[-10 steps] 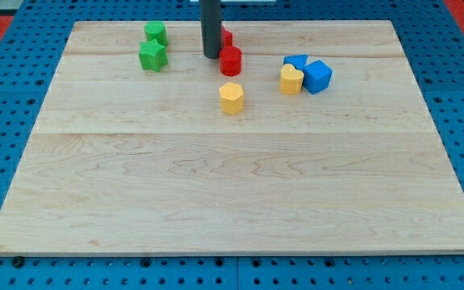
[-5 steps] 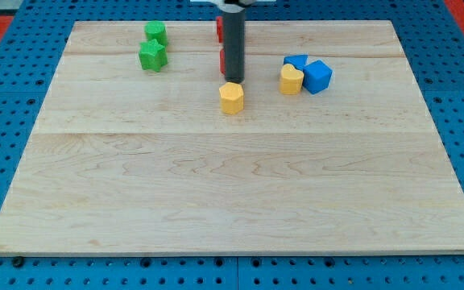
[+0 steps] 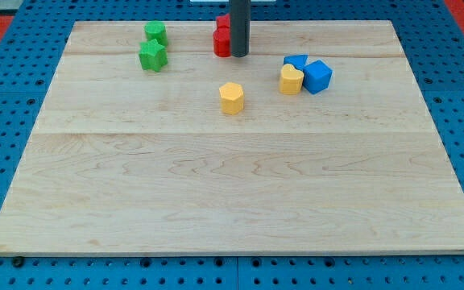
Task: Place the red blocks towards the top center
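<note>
My tip [image 3: 239,55] rests on the wooden board [image 3: 232,193] near the view's top centre, at the lower end of the dark rod [image 3: 239,24], which comes down from the view's top edge. There are no jaws to open or close (the rod is bare), and it holds nothing. The tip sits just at the right side of the two red blocks, touching or all but touching the nearer one; I cannot tell which.

The nearer red block [image 3: 221,43] lies just left of the tip, and its right side is hidden by the rod. A second red block [image 3: 223,20] shows behind it, toward the view's top, also partly hidden; the two look to be touching. The nearer one is a round cylinder; the shape of the other cannot be made out.

At the view's top left, well apart from the tip, a green block [image 3: 155,32] stands just above a green star-like block [image 3: 152,55]. Below the tip, nearer the middle of the board, a yellow block [image 3: 231,97] stands alone. To the right, a yellow block [image 3: 292,80] touches a blue cube [image 3: 317,76], with another blue block [image 3: 296,62] just behind them.
</note>
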Robot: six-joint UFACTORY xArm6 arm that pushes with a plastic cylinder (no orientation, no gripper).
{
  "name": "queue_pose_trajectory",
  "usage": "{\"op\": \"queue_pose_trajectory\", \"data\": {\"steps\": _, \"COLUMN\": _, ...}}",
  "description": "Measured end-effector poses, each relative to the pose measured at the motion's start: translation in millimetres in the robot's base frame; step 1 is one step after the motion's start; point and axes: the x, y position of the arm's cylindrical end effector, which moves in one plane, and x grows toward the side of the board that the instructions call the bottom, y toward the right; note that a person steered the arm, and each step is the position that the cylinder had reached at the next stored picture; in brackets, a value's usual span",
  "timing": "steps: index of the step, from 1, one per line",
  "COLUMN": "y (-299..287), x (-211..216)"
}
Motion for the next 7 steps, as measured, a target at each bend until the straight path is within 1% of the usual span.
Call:
{"op": "queue_pose_trajectory", "data": {"steps": 1, "y": -42, "x": 0}}
{"op": "queue_pose_trajectory", "data": {"steps": 2, "y": -33, "x": 0}}
{"op": "queue_pose_trajectory", "data": {"steps": 3, "y": -75, "x": 8}}
{"op": "queue_pose_trajectory", "data": {"steps": 4, "y": -109, "x": -4}}
{"op": "queue_pose_trajectory", "data": {"steps": 5, "y": -100, "x": -21}}
{"op": "queue_pose_trajectory", "data": {"steps": 6, "y": -60, "x": -31}}
{"op": "queue_pose_trajectory", "data": {"steps": 7, "y": -56, "x": -31}}
